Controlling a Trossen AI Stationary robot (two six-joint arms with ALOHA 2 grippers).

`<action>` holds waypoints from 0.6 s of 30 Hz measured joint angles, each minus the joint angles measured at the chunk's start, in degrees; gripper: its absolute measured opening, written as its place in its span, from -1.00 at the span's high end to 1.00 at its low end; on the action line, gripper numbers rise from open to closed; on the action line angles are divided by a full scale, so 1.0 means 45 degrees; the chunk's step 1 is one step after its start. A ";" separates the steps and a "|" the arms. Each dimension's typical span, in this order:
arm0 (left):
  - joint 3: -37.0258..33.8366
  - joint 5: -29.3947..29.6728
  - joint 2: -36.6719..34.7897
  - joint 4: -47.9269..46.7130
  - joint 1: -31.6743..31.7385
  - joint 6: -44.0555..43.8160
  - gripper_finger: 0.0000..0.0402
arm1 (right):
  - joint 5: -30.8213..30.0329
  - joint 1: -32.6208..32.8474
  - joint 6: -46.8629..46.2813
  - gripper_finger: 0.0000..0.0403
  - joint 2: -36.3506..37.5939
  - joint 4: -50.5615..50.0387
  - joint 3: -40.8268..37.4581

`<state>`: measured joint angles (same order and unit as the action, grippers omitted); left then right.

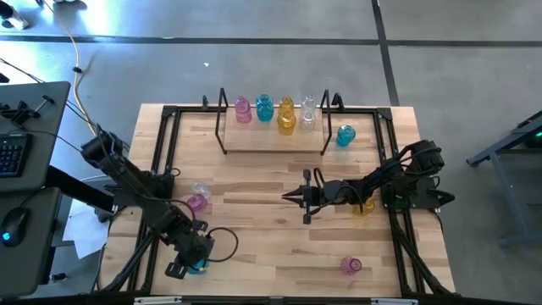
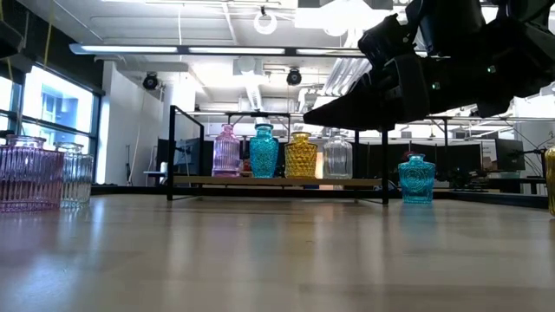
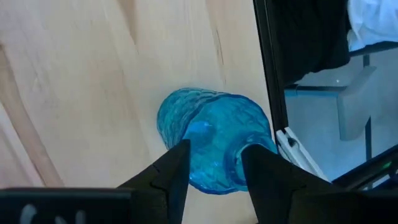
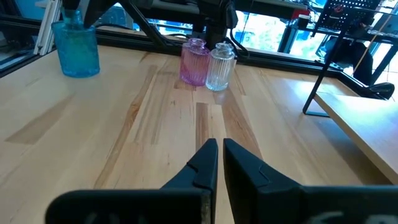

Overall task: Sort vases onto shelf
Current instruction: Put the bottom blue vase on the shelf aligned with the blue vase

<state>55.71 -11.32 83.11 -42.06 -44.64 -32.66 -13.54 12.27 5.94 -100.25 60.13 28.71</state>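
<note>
Pale wood planks make up the table (image 1: 271, 186). From above, the shelf (image 1: 273, 127) stands at its far edge with vases on it in pink, teal, yellow and clear. Another teal vase (image 1: 345, 135) stands on the table just beside the shelf's right end. A pink and clear pair (image 1: 198, 196) sits on the left side, a lone pink vase (image 1: 351, 266) near the front right, and a yellow one (image 1: 365, 206) shows partly under the right arm. The left gripper (image 1: 193, 263) is at the front left corner over a blue vase (image 1: 197, 267). The right gripper (image 1: 292, 196) hangs mid-table.

At table height, the shelf vases line up pink, teal, yellow, clear, with the extra teal one to their right on the table; the right arm hangs dark above them.

The left wrist camera shows its fingers (image 3: 174, 171) set around the blue vase's neck, with the jaws partly apart; I cannot tell whether they grip it.

The right wrist camera shows its fingers (image 4: 208, 163) closed together, empty, above bare wood.

No brand, label or writing can be read anywhere.
</note>
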 joint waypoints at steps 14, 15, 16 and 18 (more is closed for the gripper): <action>0.1475 0.1062 -0.0024 -0.1695 0.1847 0.2659 0.94 | -0.0001 -0.0005 0.0013 0.92 0.0000 0.0016 0.0000; 0.1531 0.1116 -0.0024 -0.1732 0.2094 0.2856 0.93 | -0.0005 -0.0005 0.0013 0.92 0.0000 0.0016 0.0000; 0.1589 0.1233 -0.0024 -0.1790 0.2356 0.3051 0.93 | 0.0000 -0.0005 0.0013 0.92 0.0000 0.0016 0.0000; 0.1698 0.1521 -0.0024 -0.1814 0.2929 0.3421 0.94 | 0.0000 -0.0005 0.0013 0.92 0.0000 0.0016 0.0000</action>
<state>63.35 -4.47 83.00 -50.22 -31.46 -17.27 -13.54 12.25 6.00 -100.25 60.20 28.71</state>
